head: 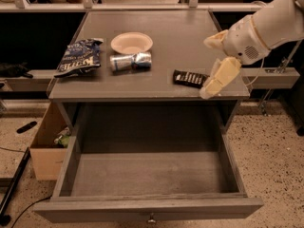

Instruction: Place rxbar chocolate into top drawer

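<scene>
You have the gripper at the bench's right front corner, its fingers spread apart. The lower finger sits just right of the bar; you cannot tell whether they touch. The bar lies flat on the bench near the front edge, outside the drawer. The drawer stands pulled out below, with its knob on the front. The bag, can and bowl sit left of the bar.

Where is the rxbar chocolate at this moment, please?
In the camera view, the rxbar chocolate lies on the tabletop near its front right edge, right of the silver can; the hand is just beside its right end.
</scene>
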Robot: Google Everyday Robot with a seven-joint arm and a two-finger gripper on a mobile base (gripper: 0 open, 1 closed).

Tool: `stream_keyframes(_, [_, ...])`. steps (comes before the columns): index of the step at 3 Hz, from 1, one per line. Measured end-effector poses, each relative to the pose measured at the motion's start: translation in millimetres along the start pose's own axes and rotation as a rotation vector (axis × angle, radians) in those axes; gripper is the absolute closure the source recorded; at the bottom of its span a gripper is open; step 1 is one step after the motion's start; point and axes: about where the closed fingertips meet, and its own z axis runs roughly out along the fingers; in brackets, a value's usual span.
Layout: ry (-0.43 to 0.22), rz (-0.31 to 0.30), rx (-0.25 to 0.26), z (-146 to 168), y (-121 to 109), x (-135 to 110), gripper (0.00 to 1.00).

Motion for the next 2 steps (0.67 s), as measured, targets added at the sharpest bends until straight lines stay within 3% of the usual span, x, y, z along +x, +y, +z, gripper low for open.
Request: stream_keyframes(2, [0.086,-0.013,-0.004,32.0,-24.3,4.9,0.00])
